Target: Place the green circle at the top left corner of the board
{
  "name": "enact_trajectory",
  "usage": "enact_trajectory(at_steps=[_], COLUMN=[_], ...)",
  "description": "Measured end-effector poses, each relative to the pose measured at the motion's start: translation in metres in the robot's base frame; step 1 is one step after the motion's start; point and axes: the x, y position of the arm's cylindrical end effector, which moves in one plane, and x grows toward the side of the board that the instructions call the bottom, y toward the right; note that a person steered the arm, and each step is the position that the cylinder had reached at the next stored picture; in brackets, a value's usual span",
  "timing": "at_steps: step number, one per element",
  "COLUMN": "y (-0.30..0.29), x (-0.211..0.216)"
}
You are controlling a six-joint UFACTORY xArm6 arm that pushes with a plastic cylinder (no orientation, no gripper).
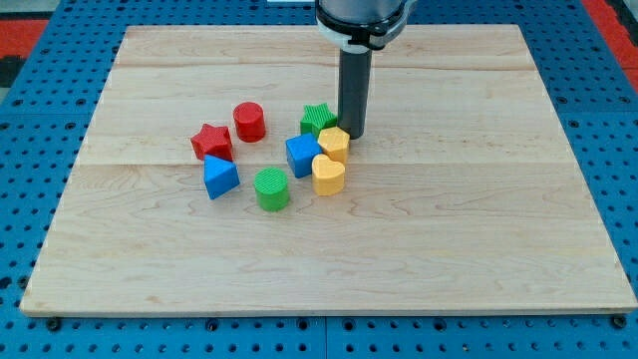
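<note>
The green circle (271,188) is a green cylinder standing on the wooden board (449,229), left of centre. My tip (354,136) is at the end of the dark rod, to the upper right of the green circle. It sits just right of the green star (318,119) and touches or nearly touches the yellow hexagon (334,144). A blue cube (302,155) and a yellow heart (328,175) lie between my tip and the green circle.
A red cylinder (249,122), a red star (211,142) and a blue triangle (220,178) lie to the left of the cluster. Around the board is a blue perforated table (30,150).
</note>
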Motion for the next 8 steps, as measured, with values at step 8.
enact_trajectory(at_steps=[8], y=[-0.050], x=[0.175])
